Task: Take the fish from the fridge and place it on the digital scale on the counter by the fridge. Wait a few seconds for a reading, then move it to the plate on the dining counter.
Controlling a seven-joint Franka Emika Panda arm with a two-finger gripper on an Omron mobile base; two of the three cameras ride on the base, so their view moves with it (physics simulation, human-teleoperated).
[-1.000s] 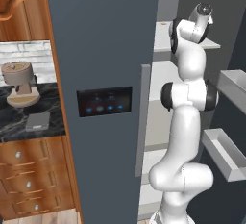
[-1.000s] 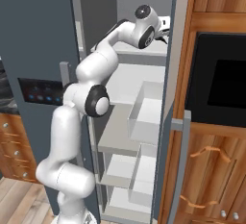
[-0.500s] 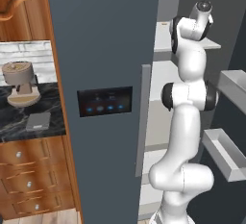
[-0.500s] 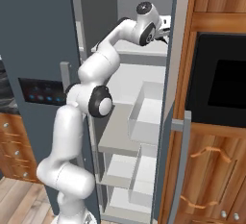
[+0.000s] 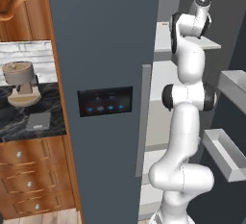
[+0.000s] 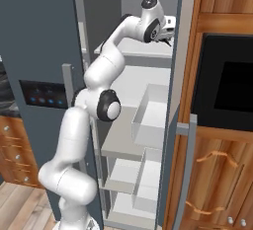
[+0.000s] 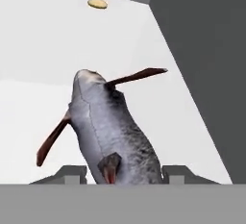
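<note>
The fish (image 7: pixel 113 131), grey with reddish-brown fins, lies on a white shelf (image 7: pixel 43 50) of the fridge (image 5: pixel 96 50), its length pointing away from the hand. My gripper (image 7: pixel 125 172) straddles its near end, and both fingers (image 7: pixel 72 172) stand open at its sides. In the right base view the gripper (image 6: pixel 165 31) is reached in over the top shelf (image 6: pixel 143 51) of the open fridge (image 6: pixel 39 36). The digital scale (image 5: pixel 38 120) lies flat on the counter (image 5: pixel 14 127) left of the fridge. The plate and the dining counter are out of view.
A tan coffee machine (image 5: pixel 20 83) stands behind the scale. A small yellow thing (image 7: pixel 97 3) lies far back on the shelf. The fridge's dark side wall (image 7: pixel 202 50) is close on the right. Door bins (image 5: pixel 226 153) jut out at the right. A wall oven (image 6: pixel 230 86) is beside the fridge.
The fingers are still open around the fish. The arm has risen a little at the top shelf.
</note>
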